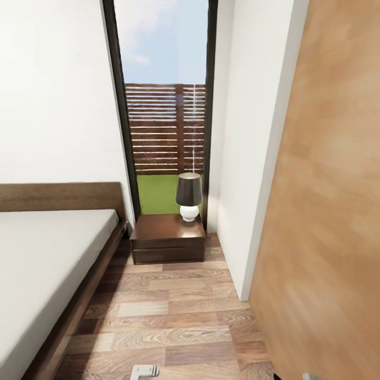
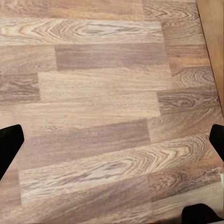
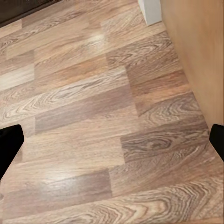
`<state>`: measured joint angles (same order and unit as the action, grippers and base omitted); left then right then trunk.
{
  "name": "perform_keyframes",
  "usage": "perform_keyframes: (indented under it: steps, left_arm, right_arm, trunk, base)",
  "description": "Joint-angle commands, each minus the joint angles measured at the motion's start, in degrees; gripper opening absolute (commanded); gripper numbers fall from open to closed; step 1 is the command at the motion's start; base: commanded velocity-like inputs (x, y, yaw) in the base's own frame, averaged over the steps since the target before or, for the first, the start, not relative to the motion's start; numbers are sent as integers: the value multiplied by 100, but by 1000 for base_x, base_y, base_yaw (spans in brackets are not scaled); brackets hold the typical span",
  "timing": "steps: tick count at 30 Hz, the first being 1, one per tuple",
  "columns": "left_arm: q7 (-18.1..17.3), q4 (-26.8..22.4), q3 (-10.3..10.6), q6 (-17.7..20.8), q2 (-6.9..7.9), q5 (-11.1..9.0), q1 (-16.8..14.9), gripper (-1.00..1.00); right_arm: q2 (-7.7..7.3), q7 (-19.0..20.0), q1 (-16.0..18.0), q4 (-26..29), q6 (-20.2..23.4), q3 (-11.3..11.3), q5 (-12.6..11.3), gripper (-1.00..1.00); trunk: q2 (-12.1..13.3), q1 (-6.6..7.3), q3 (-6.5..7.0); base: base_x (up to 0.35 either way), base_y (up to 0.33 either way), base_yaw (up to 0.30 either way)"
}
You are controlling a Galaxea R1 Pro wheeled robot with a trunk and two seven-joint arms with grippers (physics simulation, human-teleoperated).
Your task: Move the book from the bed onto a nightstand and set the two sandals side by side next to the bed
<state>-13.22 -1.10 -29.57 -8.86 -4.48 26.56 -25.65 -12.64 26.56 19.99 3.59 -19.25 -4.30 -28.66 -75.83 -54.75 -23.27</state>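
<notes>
Floor (image 1: 174,316) of wood-look planks in mixed brown tones runs along a narrow aisle of the bedroom, with the nightstand (image 1: 168,237) at the aisle's far end as reference. Nightstand is low, dark brown, glossy on top, drawer front facing the camera; it stands against a tall dark-framed window (image 1: 164,105) showing a slatted brown fence, grass and sky. A small lamp (image 1: 189,197) with a dark shade and a round white base sits on the nightstand top, toward its window-side right corner. Bed (image 1: 47,264) lies just left of the nightstand: dark wooden frame, plain headboard against the white wall, bare light-grey mattress; the part of the mattress in view carries nothing. Right of the nightstand a white wall (image 1: 248,158) juts forward, and nearer the camera a large light-wood panel (image 1: 327,211) stands on that side. Left hand (image 2: 112,137), seen in its wrist view, hangs over bare planks with dark fingertips (image 2: 9,142) at opposite edges, spread wide, holding nothing. Right hand (image 3: 112,140) likewise spread wide over bare planks, empty, with the wood panel and the white wall's corner alongside.
</notes>
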Motion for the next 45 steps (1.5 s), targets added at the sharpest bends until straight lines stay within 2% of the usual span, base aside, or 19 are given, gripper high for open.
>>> perform_keyframes:
  steps: [1, 8, 23, 45]
  left_arm:
    - [-14, -4, -49, -10, -1, 52, -2, 100]
    - [-14, -4, -49, -9, -1, 52, -2, 100]
    - [-14, -4, -49, -10, -1, 55, -2, 100]
    - [-14, -4, -49, -8, -1, 58, -2, 100]
  right_arm:
    - [-2, 24, 5, -8, -18, -45, -59, 100]
    - [-2, 31, 5, -9, -13, -45, -56, 100]
    - [-2, 52, 5, -7, -10, -37, -62, 100]
    - [-2, 51, 7, -7, -14, -42, -60, 100]
  trunk:
    - [-3, -3, -6]
    - [-3, -3, -6]
    - [-3, -3, -6]
    - [-3, -3, -6]
  base:
    - [293, 74, 0]
    - [244, 19, 0]
    - [25, 0, 0]
    - [311, 0, 0]
